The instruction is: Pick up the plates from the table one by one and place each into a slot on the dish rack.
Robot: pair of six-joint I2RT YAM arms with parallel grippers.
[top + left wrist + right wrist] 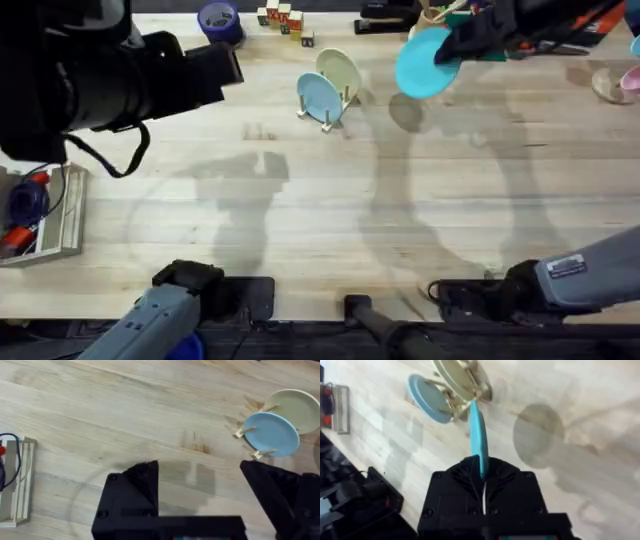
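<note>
My right gripper [482, 477] pinches the turquoise plate [477, 435] edge-on, above the table [300, 230]. Just beyond its rim stands the dish rack [462, 402], holding two plates: one pale blue plate [427, 397], one yellow-green plate [452, 377]. My left gripper [200, 485] hangs wide open, empty.

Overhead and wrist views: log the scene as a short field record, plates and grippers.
rack: far centre of table, holds two plates upright
blue plate: in rack, front slot
yellow plate: in rack, behind blue
turquoise plate: in the air, held by right gripper on its edge
left gripper: open, holding nothing, above the table
plates left on table: none seen

Overhead downward; both wrist views high, sharing dish rack [328, 88].
</note>
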